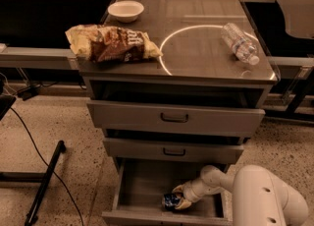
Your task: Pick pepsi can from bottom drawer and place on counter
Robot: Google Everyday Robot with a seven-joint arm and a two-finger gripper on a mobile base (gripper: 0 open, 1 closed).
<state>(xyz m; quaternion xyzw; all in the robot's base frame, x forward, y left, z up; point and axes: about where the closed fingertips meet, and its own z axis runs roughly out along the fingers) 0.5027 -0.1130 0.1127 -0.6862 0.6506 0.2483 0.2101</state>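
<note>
bottom drawer [144, 185] stands open at lower centre of the frame. pepsi can [170, 201] lies inside it, toward the front right. gripper [177, 198] is down in the drawer, jaws closing on the can, one finger on each side. counter [196, 60], upper centre, carries a chip bag [113, 43], a white bowl [126, 10] and a water bottle [239, 43] on its side.
</note>
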